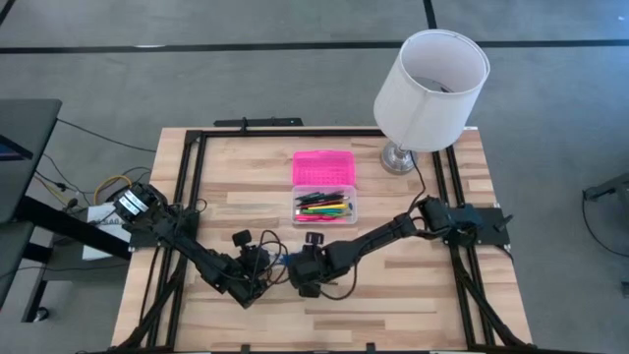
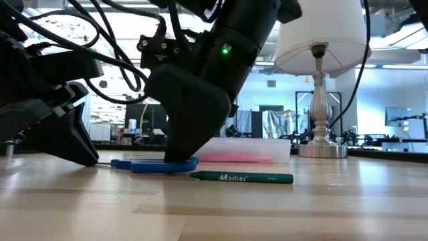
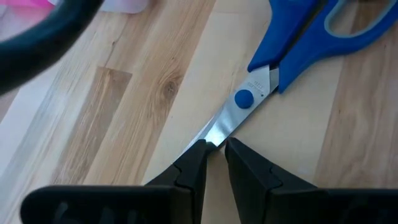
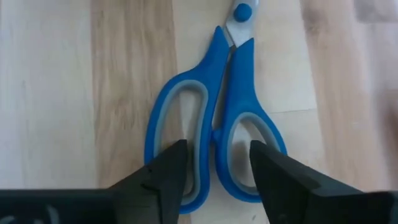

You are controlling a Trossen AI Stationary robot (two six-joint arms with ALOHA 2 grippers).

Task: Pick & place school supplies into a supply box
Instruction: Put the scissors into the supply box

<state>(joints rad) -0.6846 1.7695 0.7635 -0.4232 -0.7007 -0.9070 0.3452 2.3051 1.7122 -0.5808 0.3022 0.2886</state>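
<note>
Left gripper pinches the scissors by the blade tip. Right gripper closing, fingers straddling the handles, in line with the scissors' long axis.

Wooden table seen from above, open pink-lidded supply box filled with coloured pens, white lamp at far corner, left gripper and right gripper met near front edge
</note>
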